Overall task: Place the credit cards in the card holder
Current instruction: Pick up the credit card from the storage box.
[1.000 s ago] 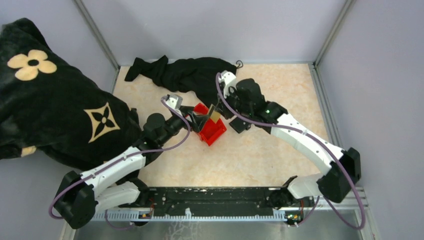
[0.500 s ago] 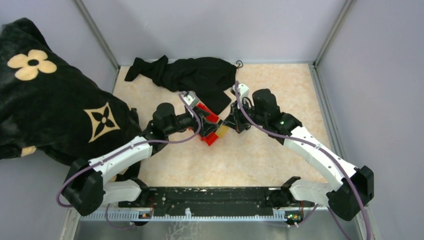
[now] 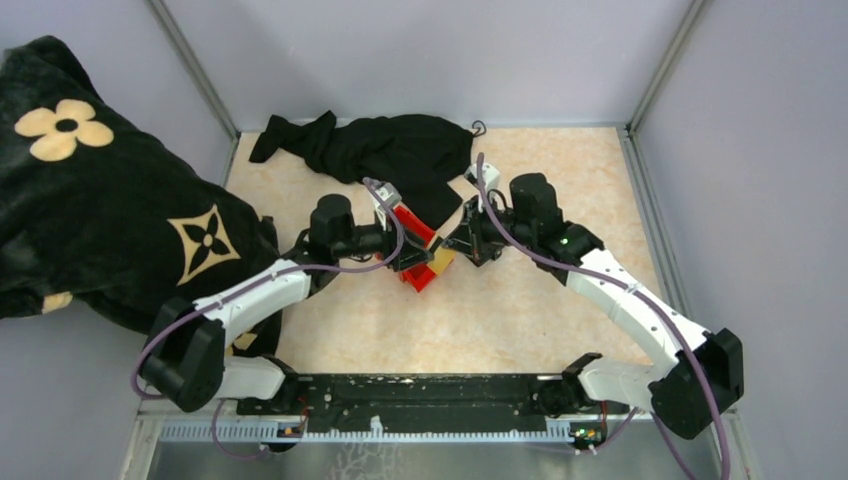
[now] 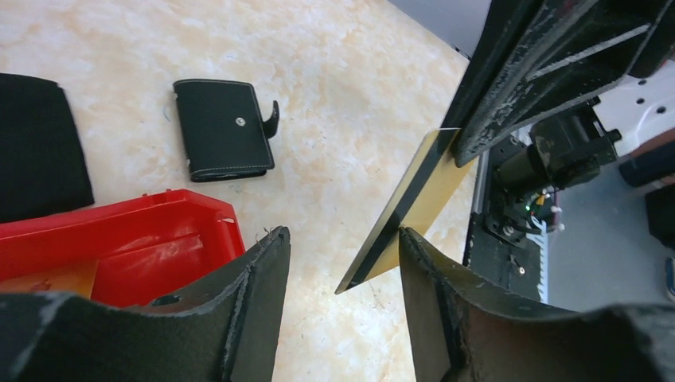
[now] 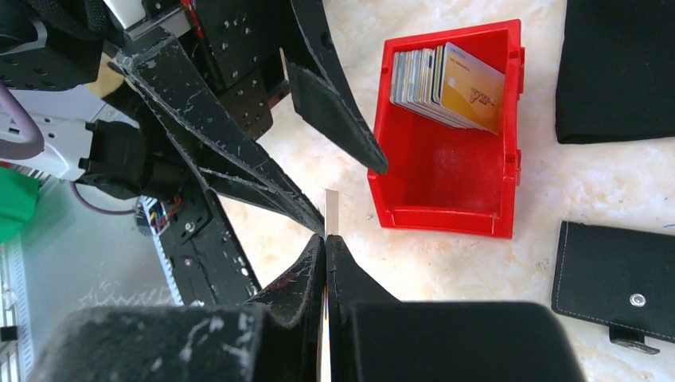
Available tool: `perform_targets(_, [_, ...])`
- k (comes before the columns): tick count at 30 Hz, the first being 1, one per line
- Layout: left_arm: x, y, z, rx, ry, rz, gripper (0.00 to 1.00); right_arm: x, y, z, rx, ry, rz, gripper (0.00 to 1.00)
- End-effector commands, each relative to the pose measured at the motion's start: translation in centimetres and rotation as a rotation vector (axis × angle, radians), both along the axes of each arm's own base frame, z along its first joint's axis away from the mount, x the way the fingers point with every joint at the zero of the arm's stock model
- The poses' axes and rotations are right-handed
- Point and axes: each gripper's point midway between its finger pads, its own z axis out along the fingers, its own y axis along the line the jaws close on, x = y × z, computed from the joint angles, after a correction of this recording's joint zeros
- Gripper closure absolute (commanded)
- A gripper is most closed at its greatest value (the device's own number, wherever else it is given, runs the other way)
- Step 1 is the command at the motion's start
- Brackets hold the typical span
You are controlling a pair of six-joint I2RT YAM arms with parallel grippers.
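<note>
My right gripper (image 5: 325,239) is shut on a tan-gold credit card (image 4: 414,208), seen edge-on in the right wrist view (image 5: 331,208). It holds the card above the table just in front of the red bin (image 3: 418,276). My left gripper (image 4: 342,235) is open, and the card's free corner lies between its jaws, close to the right finger. More credit cards (image 5: 446,83) stand stacked in the bin's far end. The black card holder (image 4: 223,129) lies closed but unsnapped on the table beside the bin, and also shows in the right wrist view (image 5: 617,278). The arms hide it in the top view.
The red bin (image 5: 446,167) sits mid-table between both grippers. A black cloth (image 3: 390,150) lies behind it, near the back wall. A large black patterned fabric (image 3: 110,220) covers the left side. The arms' base rail (image 3: 420,395) runs along the near edge.
The right gripper carried the tan-gold card from over the bin down to its front right. The left gripper swung right and closer, so its open jaws now straddle the card's corner.
</note>
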Motion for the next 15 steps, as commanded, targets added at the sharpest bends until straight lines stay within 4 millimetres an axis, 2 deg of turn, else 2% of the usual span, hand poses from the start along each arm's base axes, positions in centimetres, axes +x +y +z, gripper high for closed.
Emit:
perform_targets(1, [-0.7,-0.9,1.2,-0.037,0.020,-0.124,0.42,0.6,0.9,0.8,0.058,-0.013,0.037,1.00])
perform_targets(3, [-0.6,-1.0,1.3,-0.046,0.031,-0.143,0.46,0.8,1.1,0.4,0.058,0.000,0.045,1.00])
perform_targets(6, [-0.6,-0.9,1.6,-0.067,0.040,-0.165,0.58,1.2,1.3,-0.1,0.065,0.019,0.049,1.00])
perform_targets(12, [-0.7,-0.7,1.2,-0.082,0.077,-0.200,0.98,2.6,1.2,-0.7,0.081,0.041,0.035,1.00])
perform_targets(15, [-0.7,-0.7,1.0,-0.088,0.091,-0.211,1.00,3.4,1.1,-0.9,0.096,0.051,0.028,1.00])
